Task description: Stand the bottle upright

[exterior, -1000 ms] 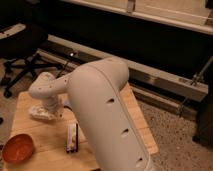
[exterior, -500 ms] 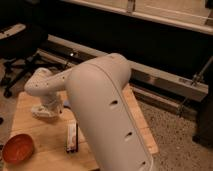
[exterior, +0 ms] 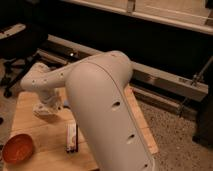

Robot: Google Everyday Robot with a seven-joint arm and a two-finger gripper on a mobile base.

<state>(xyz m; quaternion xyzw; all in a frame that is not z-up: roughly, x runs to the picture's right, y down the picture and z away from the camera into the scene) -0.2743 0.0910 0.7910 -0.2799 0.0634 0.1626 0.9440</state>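
The hand (exterior: 48,104) hung low over the far left of the surface (exterior: 30,125); its grip could not be told. A whitish shape beneath it (probably the bottle (exterior: 41,111)) seemingly wasn't upright yet. A box (exterior: 72,138) and an orange bowl (exterior: 17,148) lay nearer.

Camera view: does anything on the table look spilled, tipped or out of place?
Nothing stands out. The orange bowl sits upright, the box lies flat on the table. The gripper is low over the table's far part; the arm hides much else, and I cannot make out the bottle.
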